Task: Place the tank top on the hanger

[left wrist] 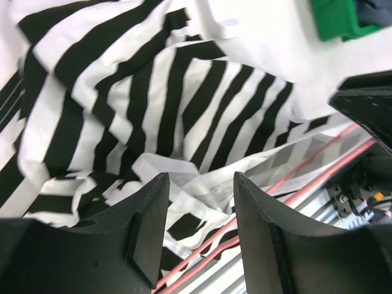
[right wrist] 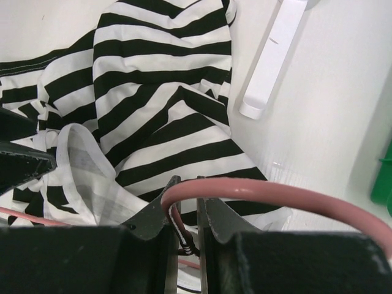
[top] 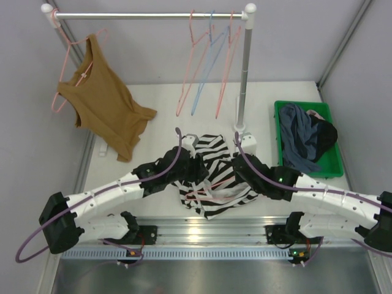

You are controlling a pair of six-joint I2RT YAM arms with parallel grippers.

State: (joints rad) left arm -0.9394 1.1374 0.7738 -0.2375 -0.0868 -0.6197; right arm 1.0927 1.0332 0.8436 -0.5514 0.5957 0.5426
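The striped tank top [top: 211, 147] is spread crumpled at the middle of the desk's near edge. The pink hanger [right wrist: 275, 193] lying on it is pinched by the right gripper [right wrist: 187, 184]. The left gripper [left wrist: 200, 180] is held over the cloth, fingers spread.

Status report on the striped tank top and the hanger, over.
Left end effector open, over the tank top. Right end effector shut on the hanger, wire partly under fabric. White rack foot alongside.

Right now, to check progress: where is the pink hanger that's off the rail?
The hanger lies on the striped tank top in the middle of the top view, its wire clamped in the right gripper.
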